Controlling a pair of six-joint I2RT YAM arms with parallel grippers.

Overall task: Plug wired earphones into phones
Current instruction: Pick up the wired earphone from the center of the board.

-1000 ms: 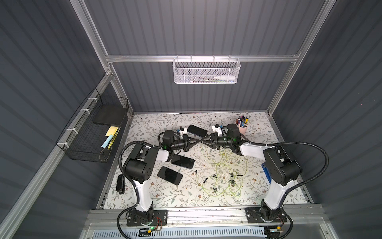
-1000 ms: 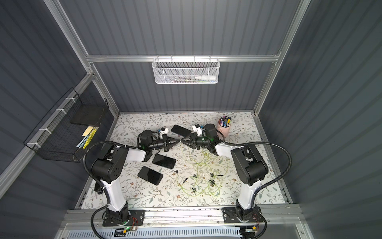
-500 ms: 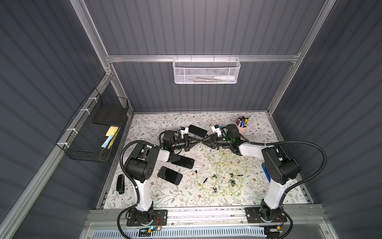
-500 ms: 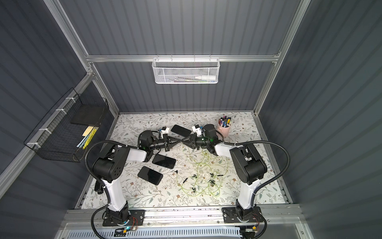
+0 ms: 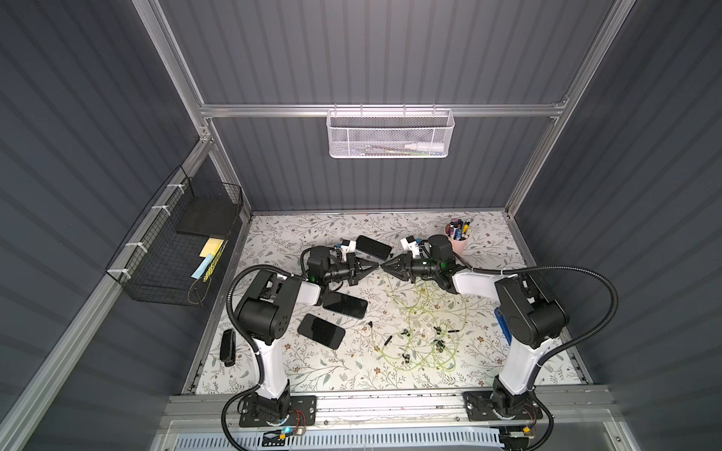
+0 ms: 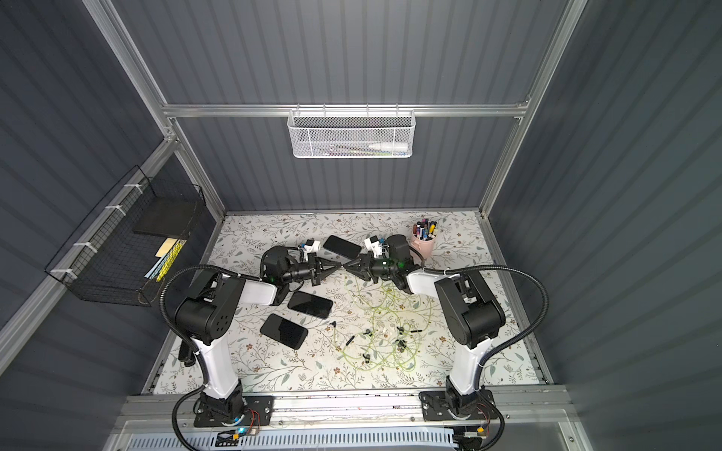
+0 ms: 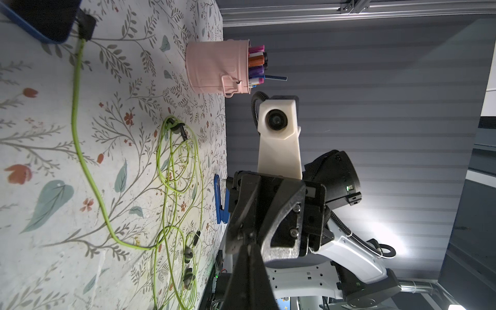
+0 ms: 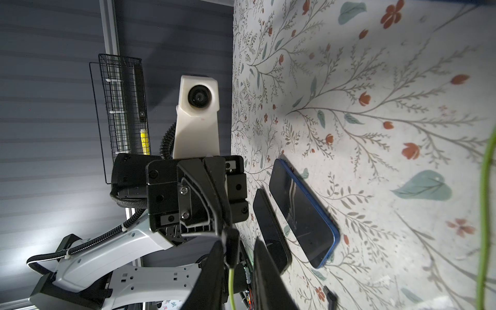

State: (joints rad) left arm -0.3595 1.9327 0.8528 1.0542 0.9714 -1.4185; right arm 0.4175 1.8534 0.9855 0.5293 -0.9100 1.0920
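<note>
**Hand-over in mid-air above the floral mat (image 5: 281,234).** Shows the left gripper (image 5: 375,267) clamped tight on a short black plug (image 8: 232,248), with thin yellow-green cable (image 8: 230,284) dangling below. Shows the right gripper (image 5: 385,267) meeting it tip to tip, fingers (image 8: 265,273) narrowly parted either side of the plug and apparently not yet pressing it.

Places the rest of the wired earphones (image 5: 422,332) in a loose tangle on the mat, on the right arm's side. Places the back phone (image 5: 373,246) beyond the grippers, with another plug (image 7: 86,24) already seated in its end. Places the two front phones (image 5: 345,304) flat beside the left arm, no cable visible in either.

Suggests very light, limp cable with no purchase and free swing. Suggests a stiff, small, smooth plug, likely to twist between pads. Take hold square across the plug's moulded body, leaving the leading end clear. Expect glossy phones to slide under a push; brace with the free gripper.
</note>
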